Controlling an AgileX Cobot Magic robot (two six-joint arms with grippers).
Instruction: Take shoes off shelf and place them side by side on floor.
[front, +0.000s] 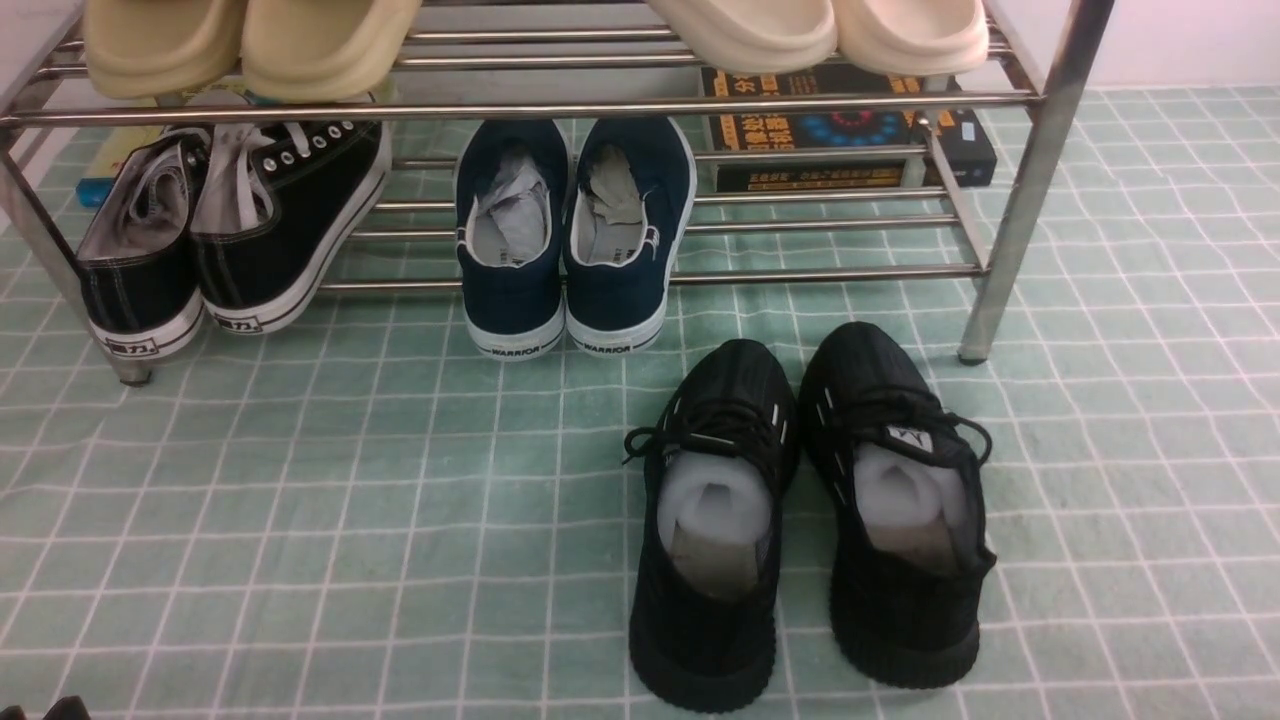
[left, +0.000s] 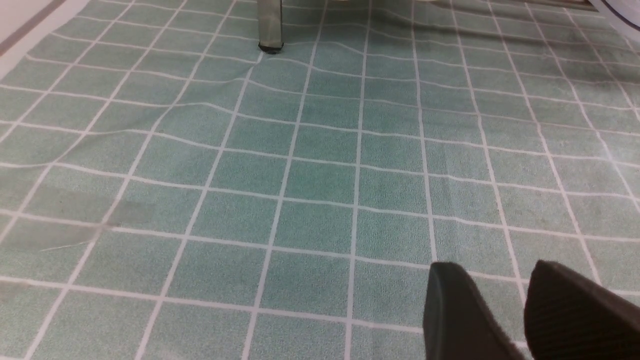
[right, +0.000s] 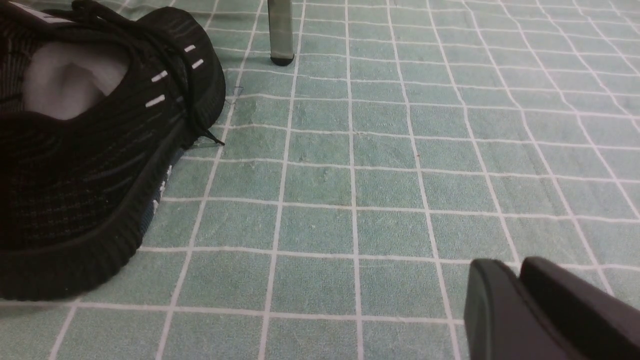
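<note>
Pair of all-black knit lace-up sneakers (front: 810, 510) with ribbed black soles sits on the pale teal-green gridded floor sheet (front: 300, 520), side by side, toes pointing far toward the shiny chrome tube shoe rack (front: 1030, 170), heels near. Sneakers almost touch along their inner sides, right one tilted slightly outward at the heel. Grey-white stuffing shows in both openings; small white dash marks on the uppers. They lie right of centre, just near of the rack's right front leg.

On the rack's lower tier: navy white-soled "WARRIOR" sneakers (front: 575, 235) at middle, black canvas white-soled sneakers (front: 230, 230) at left, dark printed box (front: 850, 140) far right. Upper tier: beige slippers (front: 240, 45) left, cream slippers (front: 820, 30) right.

Left gripper (left: 505, 310), left wrist view: two dark fingers with a clear gap between them, nothing in between, over bare floor sheet, rack leg far ahead.

Right gripper (right: 520, 300), right wrist view: two dark fingers nearly together, only a thin seam between them, holding nothing. One black sneaker lies on the floor well apart from this gripper, not touching it. Neither arm clearly visible in front view.
</note>
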